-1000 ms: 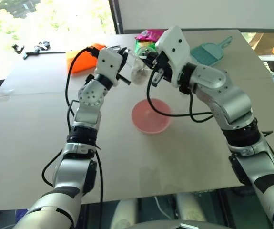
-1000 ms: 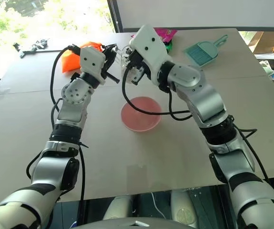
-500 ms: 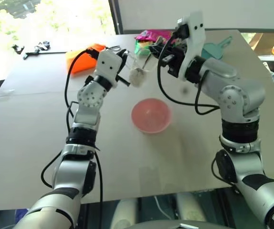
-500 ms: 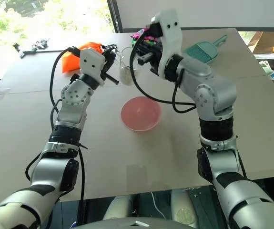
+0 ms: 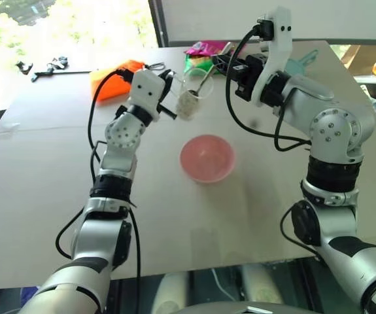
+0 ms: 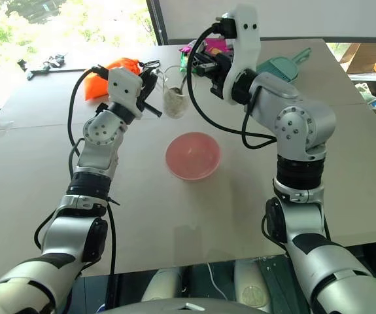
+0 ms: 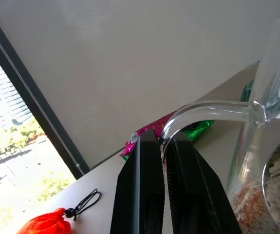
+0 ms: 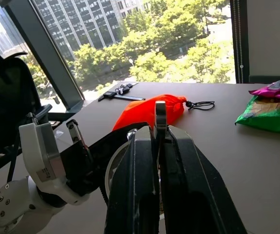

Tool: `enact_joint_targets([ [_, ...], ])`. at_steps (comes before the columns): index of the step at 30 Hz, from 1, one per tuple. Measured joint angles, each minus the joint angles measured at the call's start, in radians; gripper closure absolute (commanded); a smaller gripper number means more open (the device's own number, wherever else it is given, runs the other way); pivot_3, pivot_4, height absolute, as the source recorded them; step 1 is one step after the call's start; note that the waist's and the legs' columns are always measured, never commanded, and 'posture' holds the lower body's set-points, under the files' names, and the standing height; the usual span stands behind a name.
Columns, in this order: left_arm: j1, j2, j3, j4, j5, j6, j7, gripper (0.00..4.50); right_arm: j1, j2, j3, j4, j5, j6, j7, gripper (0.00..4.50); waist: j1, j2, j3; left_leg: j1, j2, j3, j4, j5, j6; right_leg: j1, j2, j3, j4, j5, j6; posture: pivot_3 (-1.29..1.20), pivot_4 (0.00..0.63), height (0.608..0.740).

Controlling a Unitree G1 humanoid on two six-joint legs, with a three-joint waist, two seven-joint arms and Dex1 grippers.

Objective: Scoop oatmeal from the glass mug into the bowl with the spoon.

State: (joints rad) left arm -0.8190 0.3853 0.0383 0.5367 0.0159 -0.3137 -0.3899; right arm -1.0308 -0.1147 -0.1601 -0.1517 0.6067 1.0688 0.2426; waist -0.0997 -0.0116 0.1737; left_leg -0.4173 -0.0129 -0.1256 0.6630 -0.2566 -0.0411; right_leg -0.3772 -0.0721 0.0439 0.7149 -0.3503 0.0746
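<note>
1. On the wide pale table (image 5: 57, 196), you have the bowl (image 5: 206, 157) sitting near the middle, pink and looking bare inside, with both arms raised beyond it. Behind them lie an orange pouch (image 5: 109, 78), a magenta packet (image 5: 205, 48), a green packet (image 5: 197, 63) and a teal dustpan (image 6: 280, 67).
2. Your left gripper (image 5: 169, 93) is shut tight on the thin handle of the glass mug (image 5: 189, 98), holding it up off the table and tipped toward the right arm. The left wrist view shows the clear handle pinched between the 2 black fingers (image 7: 140, 195).
3. Your right gripper (image 5: 225, 64) is clamped on the handle of the spoon (image 5: 205, 83); in the right wrist view the bright metal strip stands squeezed between its fingers (image 8: 135, 195). The shaft slants down into the mug's mouth.
4. Inside the mug, the oatmeal (image 5: 186, 104) lies heaped in the low side of the glass. The spoon's oval end shows there through the glass, but I cannot tell if it is loaded.
5. My reading: you are on the scooping step, with nothing yet carried over. Next, dig the spoon under the flakes, lift it out level past the rim, then travel to the bowl and tip. Keep the mug steady, or flakes may spill onto the table.
</note>
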Motion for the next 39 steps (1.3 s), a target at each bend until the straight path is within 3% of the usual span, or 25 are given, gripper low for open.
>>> enact_joint_targets([
  [25,0.074,-0.021,0.002,-0.102,-0.038,0.121,0.007,4.44,-0.018,0.006,-0.08,0.022,0.103,0.041,-0.103,4.5,-0.001,0.0,0.0,0.0,0.0,0.0,0.0,0.0,0.0,0.0,0.0,0.0,0.001,0.0,0.0,0.0,0.15,0.74],
  [39,0.096,-0.023,0.017,-0.137,-0.051,0.164,0.025,4.44,-0.082,0.092,-0.307,0.121,0.296,0.199,-0.322,4.5,-0.001,0.0,0.0,0.0,0.0,0.0,0.0,0.0,0.0,0.0,0.0,0.0,0.001,0.0,0.0,0.0,0.15,0.74],
])
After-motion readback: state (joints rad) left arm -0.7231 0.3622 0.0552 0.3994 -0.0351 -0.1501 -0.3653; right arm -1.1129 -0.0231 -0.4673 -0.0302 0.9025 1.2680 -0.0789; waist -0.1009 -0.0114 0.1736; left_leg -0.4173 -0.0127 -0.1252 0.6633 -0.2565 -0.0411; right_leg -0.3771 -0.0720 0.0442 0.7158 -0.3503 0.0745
